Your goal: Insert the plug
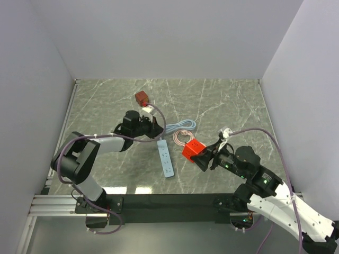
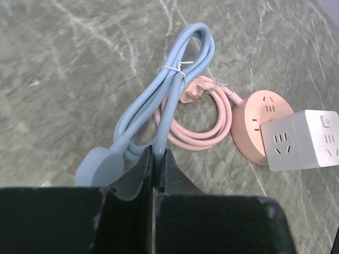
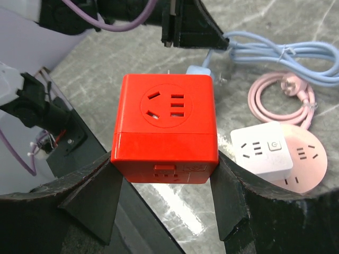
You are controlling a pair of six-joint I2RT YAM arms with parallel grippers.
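Note:
My right gripper (image 1: 201, 157) is shut on the bright red cube plug (image 1: 193, 150) and holds it above the table, just right of the light blue power strip (image 1: 166, 158). In the right wrist view the plug (image 3: 165, 121) sits between the fingers (image 3: 226, 185), a socket face pointing up. My left gripper (image 1: 157, 128) is at the strip's far end. In the left wrist view its jaws (image 2: 158, 152) are closed on the light blue cable (image 2: 177, 74), beside the cable's blue plug head (image 2: 100, 166).
A coiled pink cable (image 2: 204, 124) leads to a round pink socket (image 2: 254, 124) with a white cube (image 2: 302, 140) on it, right of the blue cable. A darker brownish-red cube (image 1: 141, 97) lies farther back. Walls enclose the table on three sides.

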